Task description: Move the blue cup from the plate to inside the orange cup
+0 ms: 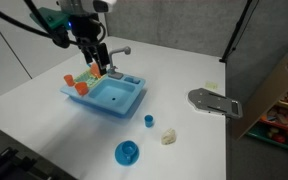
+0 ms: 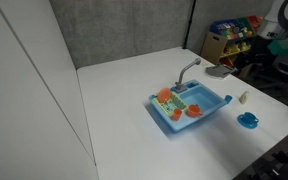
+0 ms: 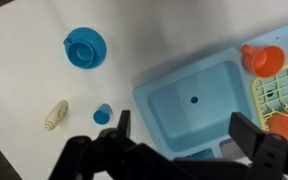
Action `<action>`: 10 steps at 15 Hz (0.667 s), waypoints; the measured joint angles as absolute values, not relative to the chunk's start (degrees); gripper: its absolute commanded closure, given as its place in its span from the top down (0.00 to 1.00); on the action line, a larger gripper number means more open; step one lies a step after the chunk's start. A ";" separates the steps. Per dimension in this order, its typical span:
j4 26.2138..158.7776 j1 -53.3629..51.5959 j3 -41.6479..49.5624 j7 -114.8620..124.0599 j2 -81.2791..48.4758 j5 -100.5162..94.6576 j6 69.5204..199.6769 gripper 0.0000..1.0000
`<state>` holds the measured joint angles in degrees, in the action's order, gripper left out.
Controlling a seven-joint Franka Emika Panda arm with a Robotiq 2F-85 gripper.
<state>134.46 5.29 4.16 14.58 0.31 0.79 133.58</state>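
Note:
A blue cup (image 1: 129,148) stands on a round blue plate (image 1: 118,157) near the table's front edge; both show in the wrist view, cup (image 3: 79,44) on plate (image 3: 97,56). An orange cup (image 1: 68,76) stands at the far end of a blue toy sink (image 1: 119,98), with another orange cup (image 1: 81,88) beside it. One orange cup shows in the wrist view (image 3: 264,60). My gripper (image 1: 96,60) hangs open and empty above the sink's basin. In the wrist view my gripper (image 3: 184,135) spans the basin (image 3: 194,100).
A second small blue cup (image 1: 149,120) stands alone on the table and also shows in the wrist view (image 3: 102,114). A cream object (image 1: 169,136) lies beside it. A grey flat object (image 1: 214,102) lies to the right. Toy shelves (image 1: 284,100) stand past the table's edge.

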 measured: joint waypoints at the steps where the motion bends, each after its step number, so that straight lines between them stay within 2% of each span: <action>1: 134.36 5.29 4.17 14.58 0.19 0.79 133.58 1.00; 10: 134.29 5.28 4.38 14.51 -0.28 0.79 133.58 1.00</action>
<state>134.29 5.28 4.38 14.51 -0.28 0.79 133.58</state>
